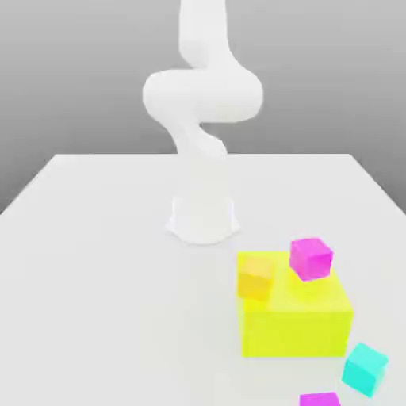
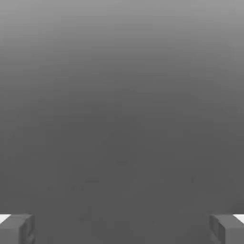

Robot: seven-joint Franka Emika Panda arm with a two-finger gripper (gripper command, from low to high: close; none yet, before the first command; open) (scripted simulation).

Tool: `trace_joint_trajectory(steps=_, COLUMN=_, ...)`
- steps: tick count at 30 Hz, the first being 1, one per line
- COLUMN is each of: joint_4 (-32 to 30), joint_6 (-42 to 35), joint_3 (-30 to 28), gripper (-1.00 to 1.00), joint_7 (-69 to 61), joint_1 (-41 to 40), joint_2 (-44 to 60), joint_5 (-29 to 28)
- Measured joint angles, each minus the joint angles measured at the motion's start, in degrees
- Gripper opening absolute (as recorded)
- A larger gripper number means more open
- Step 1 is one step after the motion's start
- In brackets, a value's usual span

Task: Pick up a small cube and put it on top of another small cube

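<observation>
Pincer point(image 2: 122, 228) agape, fingertips point(image 2: 16, 228) wide apart

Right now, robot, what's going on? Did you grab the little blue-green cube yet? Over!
Gripper open, holding nothing. Small cyan cube on the table, not grabbed. Big yellow block right beside it.

You see a white arm point(image 1: 202, 119) with a smooth, matt skin that looks like painted plastic, with soft shading and no sharp highlight. The table point(image 1: 87, 270) under it is a plain white surface, smooth and matt, without grain. The big yellow block point(image 1: 295, 317), the small orange cube point(image 1: 255, 277), the two small magenta cubes point(image 1: 311, 258) and the small cyan cube point(image 1: 365, 369) all look like flat, smooth coloured plastic. The gripper's fingers point(image 2: 16, 228) look like dull grey metal, matt.
</observation>
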Motion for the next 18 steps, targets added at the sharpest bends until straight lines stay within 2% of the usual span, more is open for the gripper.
trace_joint_trajectory(steps=18, joint_4=-1.8, joint_6=12.47, joint_3=8.82, gripper=0.0, joint_7=-7.23, joint_1=7.95, joint_2=37.74, joint_5=-5.42)
